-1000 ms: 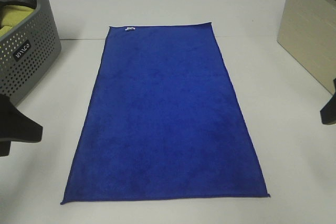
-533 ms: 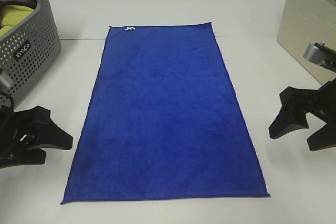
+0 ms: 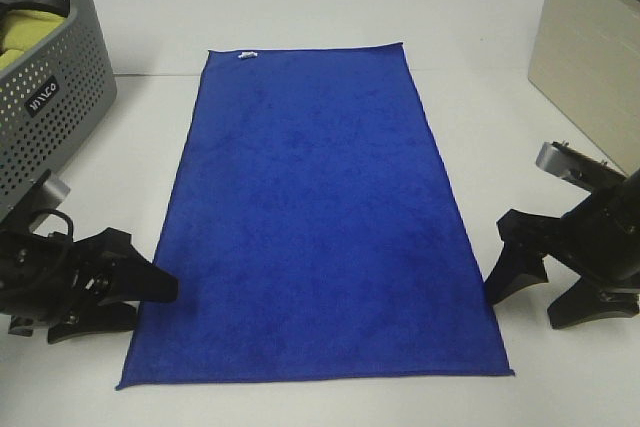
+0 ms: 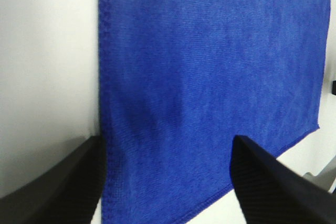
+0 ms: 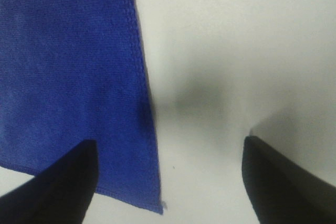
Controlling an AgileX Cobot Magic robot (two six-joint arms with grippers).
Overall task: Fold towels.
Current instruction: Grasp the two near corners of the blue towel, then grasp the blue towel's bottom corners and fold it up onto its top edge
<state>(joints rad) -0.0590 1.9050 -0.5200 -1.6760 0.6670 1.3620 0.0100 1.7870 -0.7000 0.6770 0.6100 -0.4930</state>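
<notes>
The royal-blue towel lies flat and spread out on the white table, with its small white tag at the far short edge. My left gripper is open, low at the towel's near left long edge. In the left wrist view the towel fills the gap between the open left gripper. My right gripper is open just off the near right edge. In the right wrist view the towel's corner edge runs between the open right gripper. Neither holds anything.
A grey perforated basket stands at the far left with a yellow-green cloth inside. A beige box stands at the far right. White table surrounds the towel.
Both arms have come in from the sides toward the towel's near corners, and both grippers stayed open. The towel has not moved.
</notes>
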